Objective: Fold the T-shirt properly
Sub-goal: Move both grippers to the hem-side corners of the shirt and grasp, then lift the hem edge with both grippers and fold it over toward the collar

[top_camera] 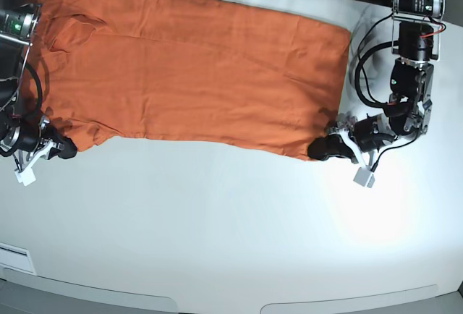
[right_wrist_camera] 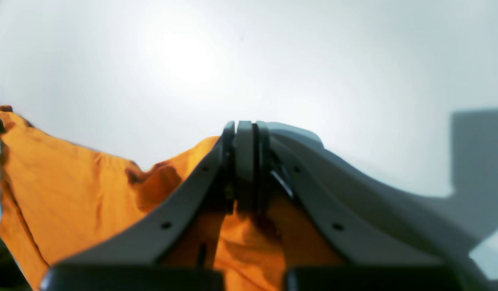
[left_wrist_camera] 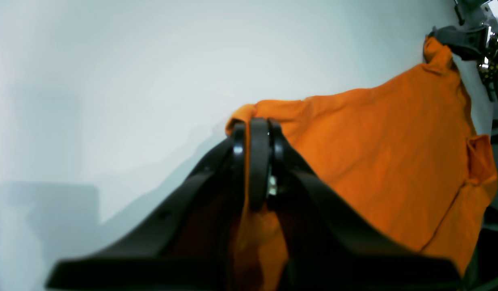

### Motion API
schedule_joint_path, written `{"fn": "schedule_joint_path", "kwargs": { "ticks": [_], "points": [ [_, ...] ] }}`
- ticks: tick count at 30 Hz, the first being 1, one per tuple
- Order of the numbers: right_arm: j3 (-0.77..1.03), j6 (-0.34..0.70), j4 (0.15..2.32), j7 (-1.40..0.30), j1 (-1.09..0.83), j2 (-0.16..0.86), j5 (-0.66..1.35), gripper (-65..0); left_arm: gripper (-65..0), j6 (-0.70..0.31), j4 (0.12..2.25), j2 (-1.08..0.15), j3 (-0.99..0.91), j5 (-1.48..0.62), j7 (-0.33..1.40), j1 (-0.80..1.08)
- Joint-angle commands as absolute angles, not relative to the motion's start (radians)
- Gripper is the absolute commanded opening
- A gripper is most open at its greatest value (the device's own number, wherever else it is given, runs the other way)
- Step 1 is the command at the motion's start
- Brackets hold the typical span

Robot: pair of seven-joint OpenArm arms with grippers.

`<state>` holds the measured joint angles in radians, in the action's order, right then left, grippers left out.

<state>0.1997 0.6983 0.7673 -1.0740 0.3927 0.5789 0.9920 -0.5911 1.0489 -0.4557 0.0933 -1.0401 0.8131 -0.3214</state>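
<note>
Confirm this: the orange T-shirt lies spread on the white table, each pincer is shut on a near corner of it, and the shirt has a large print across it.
One thing is wrong: the T-shirt has no print; the base view shows plain orange fabric. The rest holds: it lies spread on the white table, with the left pincer and the right pincer each shut on a near corner.

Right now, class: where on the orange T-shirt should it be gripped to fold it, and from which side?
Grip the two near-edge corners of the T-shirt, approaching from its left and right sides. It lies flat and spread, so that hem edge lifts evenly. Both pincers, left and right, already pinch there.
</note>
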Motion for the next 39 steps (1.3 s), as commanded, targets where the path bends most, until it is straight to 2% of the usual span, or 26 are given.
{"fn": "schedule_joint_path", "kwargs": {
  "ticks": [1,14,19,22,27,32,39],
  "points": [
    [0.203,0.698,0.779,-1.06,0.434,0.599,0.995,-65.0,-65.0,-0.594,1.06,-0.468,0.09,-1.051,0.809,-0.362],
    [0.198,0.698,0.779,-1.031,0.629,0.599,0.991,-65.0,-65.0,-0.594,1.06,-0.463,0.091,-0.939,0.757,-0.536],
    [0.126,0.698,0.81,-1.035,0.639,0.6,0.99,-65.0,-65.0,-0.669,1.06,-0.463,0.091,-0.965,0.786,-0.537],
    [0.096,0.698,0.881,-1.04,0.607,0.603,0.99,-65.0,-65.0,-0.698,1.06,-0.466,0.091,-1.02,0.823,-0.527],
    [0.096,0.698,1.071,-1.04,0.471,0.633,0.991,-65.0,-65.0,-0.698,1.06,-0.479,0.091,-1.182,0.992,-0.517],
    [0.098,0.698,1.219,-1.039,0.316,0.651,0.991,-65.0,-65.0,-0.698,1.06,-0.498,0.091,-1.277,1.049,-0.484],
    [0.101,0.698,1.303,-1.031,0.199,0.711,0.992,-65.0,-65.0,-0.698,1.06,-0.537,0.091,-1.298,1.085,-0.471]
  ]
}}
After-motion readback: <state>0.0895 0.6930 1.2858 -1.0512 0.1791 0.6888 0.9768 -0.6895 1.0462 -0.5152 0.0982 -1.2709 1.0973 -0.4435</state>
